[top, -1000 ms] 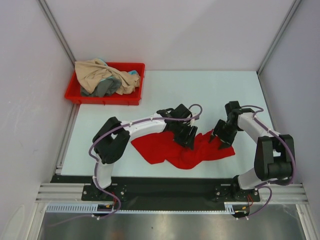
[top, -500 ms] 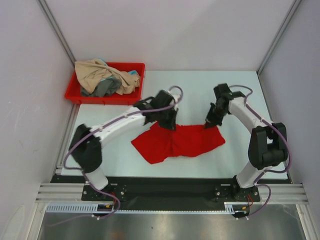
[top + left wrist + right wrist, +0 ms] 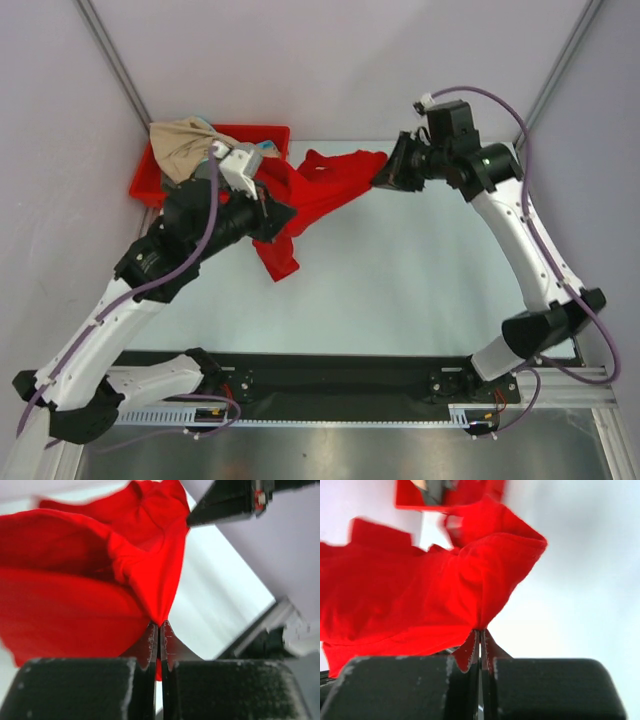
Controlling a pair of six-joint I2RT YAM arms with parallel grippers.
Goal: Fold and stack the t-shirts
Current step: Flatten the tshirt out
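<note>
Red t-shirt (image 3: 305, 200) hangs off the table between both arms, long axis left-right, left gripper (image 3: 268, 207) pinching its left end, right gripper (image 3: 383, 177) pinching the right, probably a shoulder corner each

Both grippers closed and raised the red t-shirt (image 3: 318, 195) off the table.

Red tray (image 3: 150, 185) — partly hidden by left arm.
</note>
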